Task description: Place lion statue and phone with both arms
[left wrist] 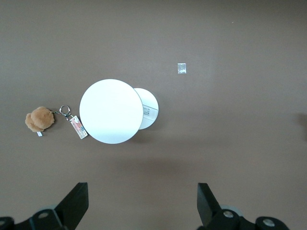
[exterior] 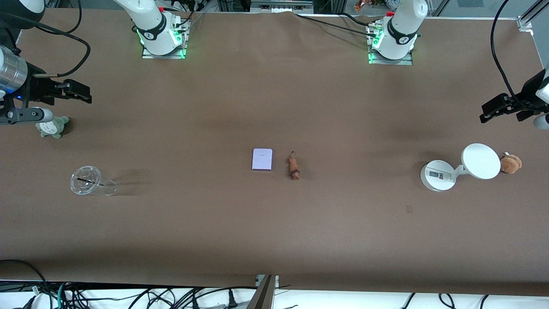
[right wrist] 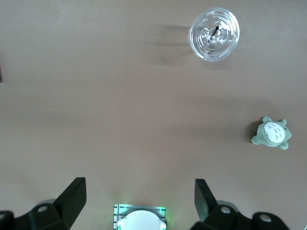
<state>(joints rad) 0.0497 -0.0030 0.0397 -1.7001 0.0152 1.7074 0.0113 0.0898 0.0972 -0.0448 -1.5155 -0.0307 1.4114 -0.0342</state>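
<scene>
The phone (exterior: 262, 159), a flat pale lavender rectangle, lies at the middle of the table. The lion statue (exterior: 294, 168), a tiny orange-brown figurine with a darker end, lies right beside it toward the left arm's end. My right gripper (exterior: 83, 93) is open and empty, held in the air at the right arm's end of the table, above the grey-green plush; its own view shows its spread fingers (right wrist: 72, 196). My left gripper (exterior: 489, 112) is open and empty, up in the air at the left arm's end, above the table beside the white device; its fingers (left wrist: 76, 201) stand wide apart.
A clear plastic cup (exterior: 88, 181) and a grey-green plush (exterior: 52, 127) sit at the right arm's end. A white round-based device with a disc (exterior: 461, 167) and a fuzzy brown plush (exterior: 511, 163) sit at the left arm's end. A small tape patch (exterior: 409, 209) lies nearer the front camera.
</scene>
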